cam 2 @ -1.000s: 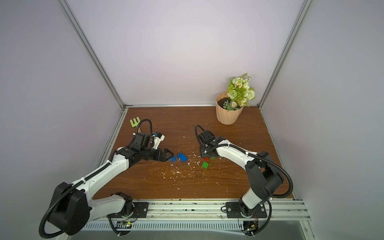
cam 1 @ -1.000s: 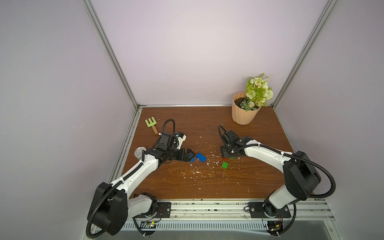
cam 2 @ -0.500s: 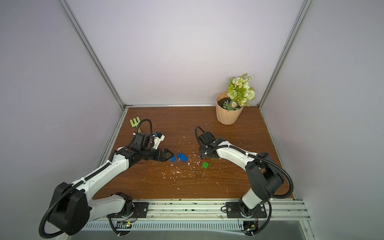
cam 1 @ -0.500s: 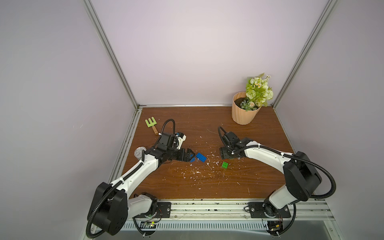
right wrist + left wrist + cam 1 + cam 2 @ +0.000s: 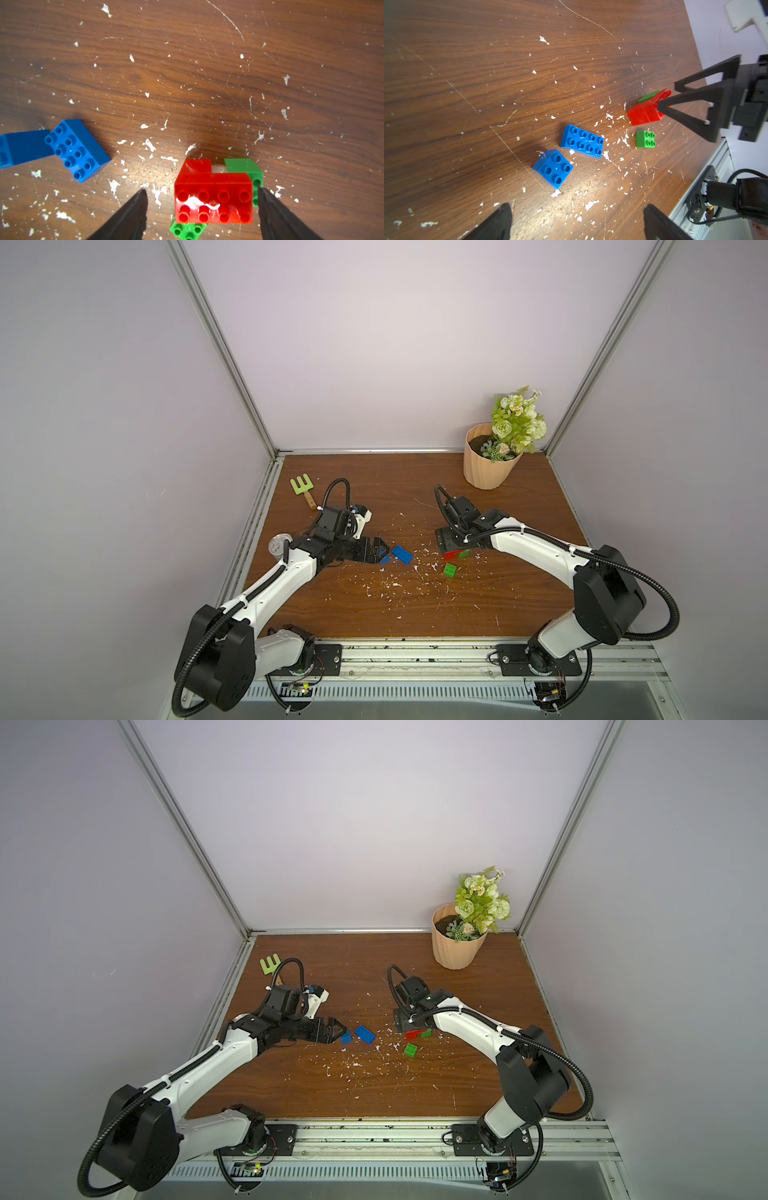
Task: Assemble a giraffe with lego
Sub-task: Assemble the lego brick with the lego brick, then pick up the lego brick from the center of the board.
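**Top views.** Left arm is stretching low over the table (image 5: pixel 415 614). Left gripper (image 5: pixel 380 558) is lying nearly level, jaws apart. Square blue brick (image 5: pixel 385 559) is sitting right at its tips, and long blue brick (image 5: pixel 402 554) just beyond. Right arm is bending inward, with right gripper (image 5: pixel 415 1029) pointing down over the part-built giraffe (image 5: pixel 414 1034). Loose green brick (image 5: pixel 411 1049) is lying just beside it. White flecks (image 5: pixel 390 585) are littering the wood. Pale walls (image 5: pixel 374 344) are enclosing the table. Flower pot (image 5: pixel 486 472) is standing far behind the right gripper, rake (image 5: pixel 302 487) behind the left.

**Left wrist.** Fingers (image 5: pixel 500 222) are standing wide. Both blue bricks are lying ahead of them, untouched.

**Right wrist.** Fingers (image 5: pixel 133 212) are spreading around the part-built giraffe (image 5: pixel 214 197). One is sitting at the green leg's end, contact unclear; the other is standing clear of the red body. Not clamped.
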`<state>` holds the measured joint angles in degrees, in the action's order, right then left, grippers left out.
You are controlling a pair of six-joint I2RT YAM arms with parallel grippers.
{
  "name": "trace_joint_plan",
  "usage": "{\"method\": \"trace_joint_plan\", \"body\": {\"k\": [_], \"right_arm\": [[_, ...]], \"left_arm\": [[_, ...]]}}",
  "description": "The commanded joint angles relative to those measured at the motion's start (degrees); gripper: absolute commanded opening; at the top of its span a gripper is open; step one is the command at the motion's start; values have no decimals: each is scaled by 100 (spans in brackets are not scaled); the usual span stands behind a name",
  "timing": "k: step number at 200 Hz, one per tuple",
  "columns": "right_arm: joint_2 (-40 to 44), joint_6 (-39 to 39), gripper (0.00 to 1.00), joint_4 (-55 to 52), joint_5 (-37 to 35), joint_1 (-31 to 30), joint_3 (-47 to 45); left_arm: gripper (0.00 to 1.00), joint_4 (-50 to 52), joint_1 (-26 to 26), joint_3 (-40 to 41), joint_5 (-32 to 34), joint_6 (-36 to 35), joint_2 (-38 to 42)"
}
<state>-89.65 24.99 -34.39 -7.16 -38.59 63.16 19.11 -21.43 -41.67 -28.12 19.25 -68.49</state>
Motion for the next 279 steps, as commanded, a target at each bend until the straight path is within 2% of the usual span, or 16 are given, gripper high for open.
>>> {"method": "trace_joint_plan", "body": {"k": [1, 43, 91, 123, 155, 227, 259, 279], "right_arm": [[251, -201, 86, -208, -136, -171, 275], [235, -302, 83, 356, 99, -723, 389], [-127, -279, 80, 1226, 275, -1264, 539], [-587, -214, 77, 1554, 400, -1519, 742], [-1172, -266, 75, 1656, 324, -1824, 1116], [-2140, -349, 72, 1686, 251, -2077, 1790], [-2485, -347, 69, 1541, 152, -2077, 2095], [-2671, -295, 63, 1485, 176, -2091, 2232]], "left_arm": [[100, 160, -55, -81, 204, -22, 158], [100, 198, 54, -102, 254, 16, 111], [100, 215, 528, -101, 261, 51, 63], [100, 440, 651, -209, 667, 53, -115], [100, 466, 749, -216, 759, 82, -149], [100, 514, 1106, -235, 841, 150, -241], [100, 506, 1138, -242, 842, 145, -225], [100, 506, 1141, -218, 815, 150, -204]]}}
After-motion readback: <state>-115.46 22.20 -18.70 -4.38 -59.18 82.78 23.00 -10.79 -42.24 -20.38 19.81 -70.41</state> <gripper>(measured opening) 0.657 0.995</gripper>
